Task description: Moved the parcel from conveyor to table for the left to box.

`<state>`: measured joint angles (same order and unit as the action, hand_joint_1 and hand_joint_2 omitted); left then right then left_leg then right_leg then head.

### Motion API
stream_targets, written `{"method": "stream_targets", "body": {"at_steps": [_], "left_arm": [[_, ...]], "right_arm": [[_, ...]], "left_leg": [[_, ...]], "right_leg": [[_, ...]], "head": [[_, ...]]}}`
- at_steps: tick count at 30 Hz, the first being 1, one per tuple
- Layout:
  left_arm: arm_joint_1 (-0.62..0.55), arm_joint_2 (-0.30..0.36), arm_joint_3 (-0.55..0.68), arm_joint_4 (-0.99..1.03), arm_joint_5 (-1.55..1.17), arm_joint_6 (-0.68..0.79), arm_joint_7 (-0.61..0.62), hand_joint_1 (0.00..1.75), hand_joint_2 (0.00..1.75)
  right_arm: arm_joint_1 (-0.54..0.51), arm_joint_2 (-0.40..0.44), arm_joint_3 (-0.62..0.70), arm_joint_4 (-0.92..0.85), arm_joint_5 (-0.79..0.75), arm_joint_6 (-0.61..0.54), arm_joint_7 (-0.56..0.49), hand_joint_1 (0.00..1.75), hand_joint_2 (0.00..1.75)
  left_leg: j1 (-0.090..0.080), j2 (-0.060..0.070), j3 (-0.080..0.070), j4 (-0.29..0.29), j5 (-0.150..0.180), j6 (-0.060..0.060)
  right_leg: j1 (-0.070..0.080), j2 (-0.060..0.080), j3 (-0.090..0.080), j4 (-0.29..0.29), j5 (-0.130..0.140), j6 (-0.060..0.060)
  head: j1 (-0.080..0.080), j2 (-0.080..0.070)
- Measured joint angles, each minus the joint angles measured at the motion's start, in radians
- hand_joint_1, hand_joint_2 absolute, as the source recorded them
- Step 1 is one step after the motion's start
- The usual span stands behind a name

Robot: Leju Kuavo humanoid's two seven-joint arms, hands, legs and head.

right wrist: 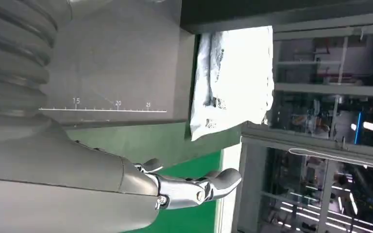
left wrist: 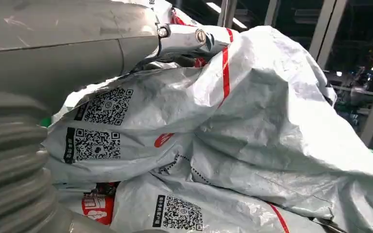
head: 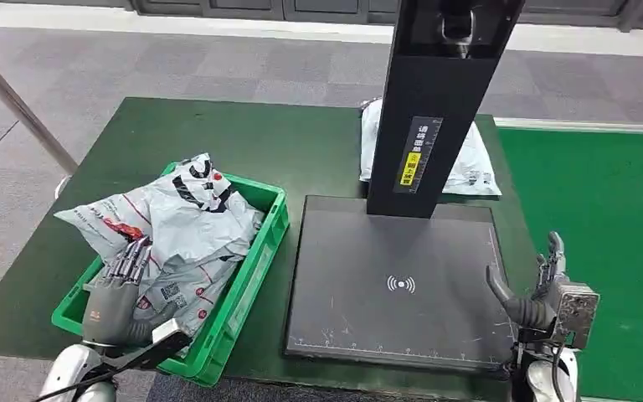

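The white parcel (head: 471, 159) lies on the dark green tabletop (head: 243, 142) behind the scanner post (head: 435, 100). The right hand (head: 544, 293) hovers beside the scanner plate (head: 385, 285), fingers spread and holding nothing. The left hand (head: 117, 289) rests flat on the parcels in the green crate (head: 255, 268), gripping none.

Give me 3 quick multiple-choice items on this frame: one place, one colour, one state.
1. Where does the lone parcel lie?
A. On the table behind the scanner post
B. In the crate
C. On the floor

2. What colour is the crate?
A. Blue
B. Green
C. Red

3. How is the right robot hand?
A. Holding a parcel
B. Pressed on the scanner plate
C. Open, holding nothing

Key:
1 A: it shows partly hidden behind the black post.
2 B: its rim is bright green.
3 C: its fingers are spread, with nothing in them, beside the plate.
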<state>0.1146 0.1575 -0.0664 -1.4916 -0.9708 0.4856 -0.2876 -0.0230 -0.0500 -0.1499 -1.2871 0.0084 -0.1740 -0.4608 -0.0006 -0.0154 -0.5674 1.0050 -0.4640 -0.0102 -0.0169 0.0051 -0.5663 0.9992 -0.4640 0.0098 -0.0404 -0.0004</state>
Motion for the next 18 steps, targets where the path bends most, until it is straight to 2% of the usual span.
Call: {"method": "stream_targets", "body": {"at_steps": [4, 9, 12, 16, 18], "left_arm": [[0.005, 0.000, 0.000, -0.006, 0.009, 0.002, -0.007, 0.00, 1.75], [0.012, -0.007, 0.000, -0.046, 0.259, -0.013, -0.196, 0.00, 1.75], [0.005, -0.022, 0.000, -0.074, 0.358, -0.034, -0.256, 0.00, 1.75], [-0.047, -0.068, -0.006, -0.090, 0.472, -0.037, -0.309, 0.00, 1.75], [-0.090, -0.095, -0.024, -0.083, 0.473, 0.024, -0.304, 0.00, 1.75]], "right_arm": [[-0.001, 0.000, -0.002, 0.001, -0.001, 0.000, 0.000, 0.00, 1.75], [-0.011, 0.000, -0.002, 0.007, -0.002, 0.018, -0.008, 0.00, 1.75], [-0.020, 0.000, -0.002, 0.013, -0.005, 0.021, -0.017, 0.00, 1.75], [-0.027, 0.000, 0.000, 0.017, -0.005, 0.021, -0.038, 0.00, 1.75], [-0.031, 0.005, 0.009, 0.018, -0.002, 0.009, -0.049, 0.00, 1.75]], "left_leg": [[0.000, 0.000, 0.000, 0.000, 0.000, 0.000], [0.000, 0.000, -0.003, 0.000, -0.001, -0.001], [0.000, 0.000, -0.002, 0.000, -0.001, -0.001], [0.000, -0.001, -0.003, 0.001, 0.000, 0.000], [0.000, -0.001, -0.003, 0.001, 0.000, 0.000]], "right_leg": [[0.000, 0.000, 0.000, 0.000, 0.000, 0.000], [0.000, 0.001, -0.003, 0.000, 0.000, 0.000], [0.000, 0.001, -0.003, 0.000, 0.000, 0.000], [0.000, 0.000, -0.002, 0.000, 0.000, 0.000], [0.000, -0.001, -0.002, 0.000, 0.001, 0.000]], "head": [[0.000, 0.000], [0.000, 0.000], [0.000, 0.000], [0.000, 0.000], [0.000, 0.000]]}}
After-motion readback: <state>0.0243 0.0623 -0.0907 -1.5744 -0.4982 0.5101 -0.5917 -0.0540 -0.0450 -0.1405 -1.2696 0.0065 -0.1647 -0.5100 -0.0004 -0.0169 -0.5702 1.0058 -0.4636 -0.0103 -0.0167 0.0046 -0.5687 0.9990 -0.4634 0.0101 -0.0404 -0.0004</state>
